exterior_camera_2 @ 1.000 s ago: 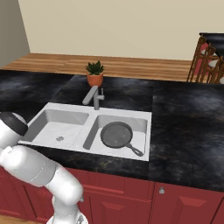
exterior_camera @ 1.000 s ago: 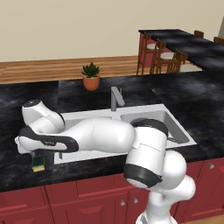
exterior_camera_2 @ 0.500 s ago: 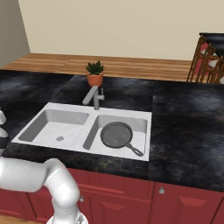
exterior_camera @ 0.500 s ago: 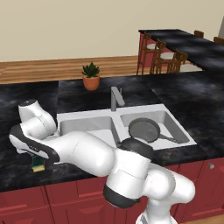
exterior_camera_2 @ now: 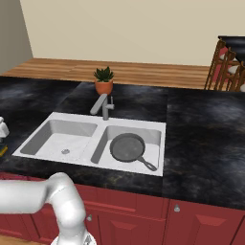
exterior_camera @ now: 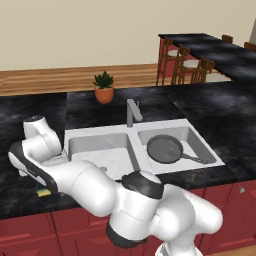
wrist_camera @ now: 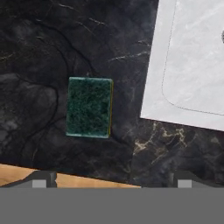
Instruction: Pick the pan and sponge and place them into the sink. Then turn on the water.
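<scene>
Sponge (exterior_camera: 44, 191) mostly hidden under white arm (exterior_camera: 75, 177) in left view.

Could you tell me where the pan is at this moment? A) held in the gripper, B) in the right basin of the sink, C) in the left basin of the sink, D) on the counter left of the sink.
B: the pan lies flat in the right basin of the sink, while the sponge sits on the counter.

Sponge (exterior_camera: 44, 191) mostly hidden behind arm in left view; sink (wrist_camera: 192, 65) cut off by edge in hand view.
</scene>
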